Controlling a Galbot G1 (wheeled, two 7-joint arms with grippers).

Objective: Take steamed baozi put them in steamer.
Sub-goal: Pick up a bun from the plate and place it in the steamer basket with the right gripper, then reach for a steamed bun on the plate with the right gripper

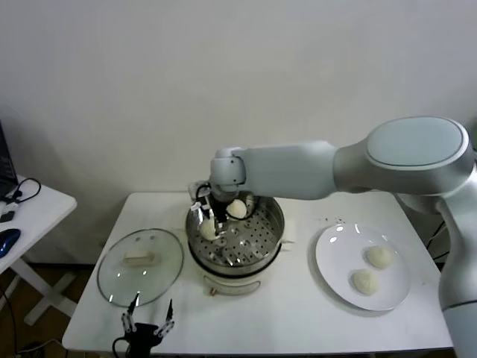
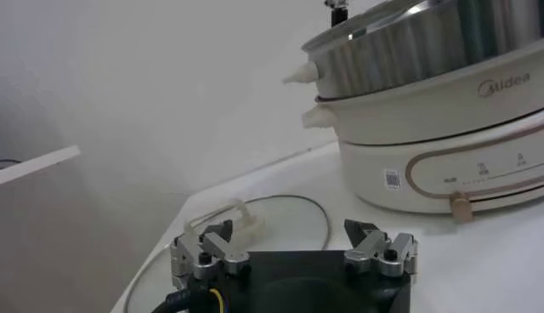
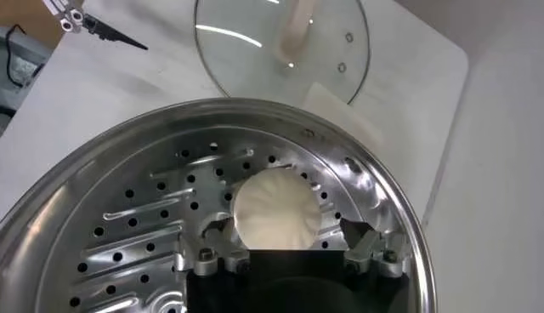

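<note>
Right gripper [image 3: 293,255] spread wide inside the steamer [image 3: 127,170], near its left rim. Bun [image 3: 277,211] sits on the holed floor between the fingers, untouched.

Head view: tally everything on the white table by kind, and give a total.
Steamed baozi: 4, two in the steamer, two on the plate
Steamer: 1
Glass lid: 1
White plate: 1
Total: 7
</note>
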